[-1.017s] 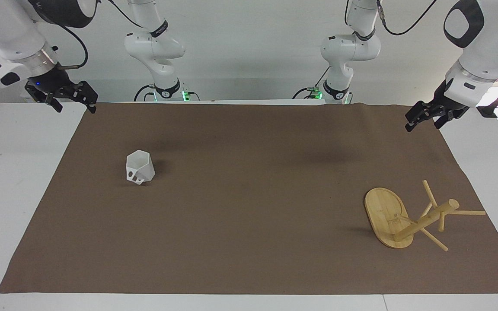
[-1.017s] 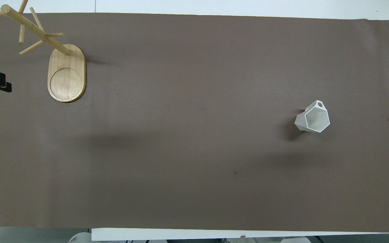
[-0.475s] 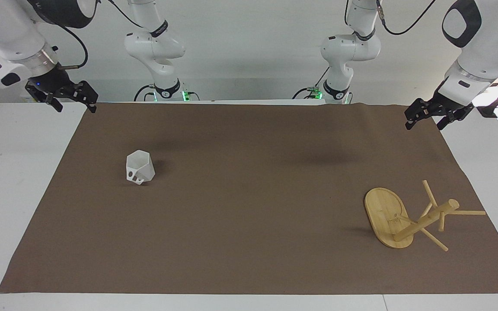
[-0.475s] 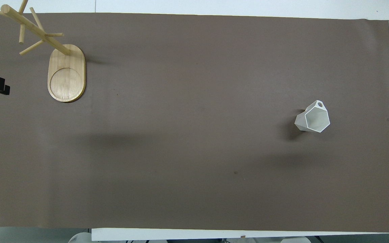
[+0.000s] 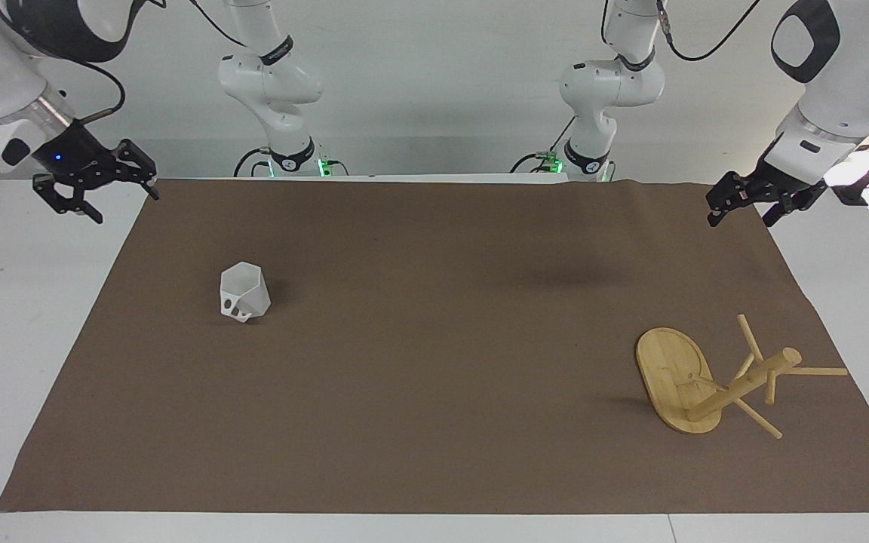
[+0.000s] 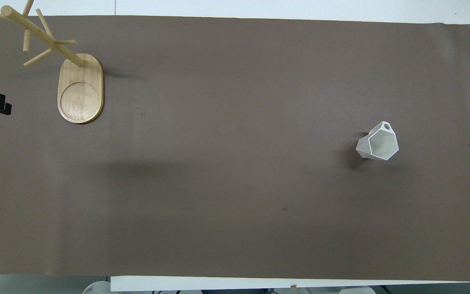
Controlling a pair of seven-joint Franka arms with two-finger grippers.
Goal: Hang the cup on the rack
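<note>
Cup (image 5: 244, 292) is sitting upright on the brown mat (image 5: 434, 339) toward the right arm's end of the worktop (image 5: 19, 302), mouth open to the ceiling, boxy holed handle facing away from the robots. Nothing is touching it.

Rack (image 5: 713, 377) is standing on its oval base toward the left arm's end, farther from the robots than the cup and well apart from it. Its post is rising from the end of the base farther from the robots; pegs are branching off bare.

Right pincer (image 5: 95, 188) is hanging in the air over the mat's edge at the right arm's end, fingers spread wide, gripping nothing.

Left pincer (image 5: 745, 202) is hovering over the mat's corner at the left arm's end, fingers parted, likewise empty.
</note>
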